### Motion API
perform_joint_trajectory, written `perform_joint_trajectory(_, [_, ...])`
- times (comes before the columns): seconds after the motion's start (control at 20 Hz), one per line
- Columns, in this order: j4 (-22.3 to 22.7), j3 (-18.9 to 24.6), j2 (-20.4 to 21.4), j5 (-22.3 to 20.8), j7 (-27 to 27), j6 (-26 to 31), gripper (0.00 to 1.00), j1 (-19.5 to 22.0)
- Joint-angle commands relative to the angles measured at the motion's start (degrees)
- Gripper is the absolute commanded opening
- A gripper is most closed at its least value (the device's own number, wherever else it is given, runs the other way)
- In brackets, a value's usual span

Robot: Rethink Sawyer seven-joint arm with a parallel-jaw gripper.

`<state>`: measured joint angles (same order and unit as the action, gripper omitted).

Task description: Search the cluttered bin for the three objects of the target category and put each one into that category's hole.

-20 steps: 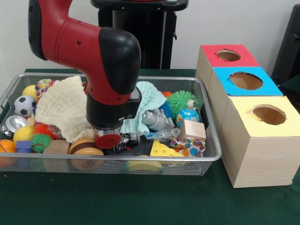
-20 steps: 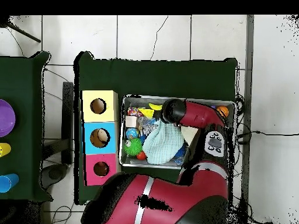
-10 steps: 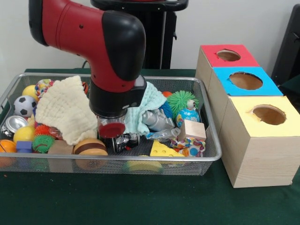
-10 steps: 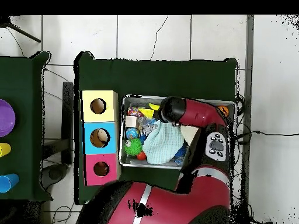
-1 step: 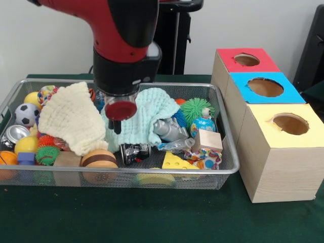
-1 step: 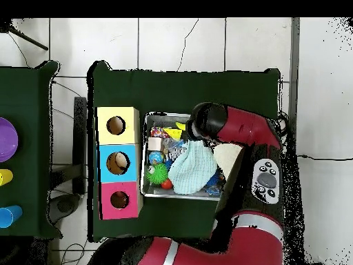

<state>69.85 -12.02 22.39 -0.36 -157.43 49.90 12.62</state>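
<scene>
- The wire bin (image 5: 223, 169) sits on the green table (image 5: 152, 217); everything below is placed against it
- The gripper (image 5: 118, 123) hangs above the bin's middle, under the red and black arm (image 5: 124, 40); a red round cap faces the camera and a dark finger tip shows below it; whether the jaws are open or closed, or hold anything, cannot be told
- Behind the gripper, inside the bin, lies a pale green cloth (image 5: 147, 119); a cream cloth (image 5: 71, 119) is heaped in the bin's left half
- In the bin's left end: a small soccer ball (image 5: 25, 114), a yellow ball (image 5: 24, 145), a metal can (image 5: 14, 133)
- Near the bin's front wall: a toy burger (image 5: 97, 161), a yellow cheese wedge (image 5: 177, 161), a small dark can (image 5: 134, 151)
- In the bin's right part: a green spiky ball (image 5: 196, 109), a wooden cube (image 5: 207, 140), a crumpled silver piece (image 5: 169, 129)
- Just beside the bin's right end stand three boxes with holes on top: red (image 5: 246, 59), blue (image 5: 265, 87), yellow (image 5: 288, 124)
</scene>
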Motion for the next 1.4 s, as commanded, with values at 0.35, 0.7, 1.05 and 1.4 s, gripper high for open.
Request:
perform_joint_trajectory(0.35, [1.19, 5.25, -3.61, -1.12, 2.5, -0.34, 0.0, 1.12])
perform_joint_trajectory(0.7, [0.94, 4.69, -4.52, -1.75, 1.79, -2.21, 0.0, 0.6])
perform_joint_trajectory(1.05, [-1.07, 3.89, -6.46, -2.2, 0.57, -3.61, 0.0, 0.25])
perform_joint_trajectory(1.4, [-1.26, 4.76, -7.23, -1.97, 1.36, -5.18, 0.0, 0.99])
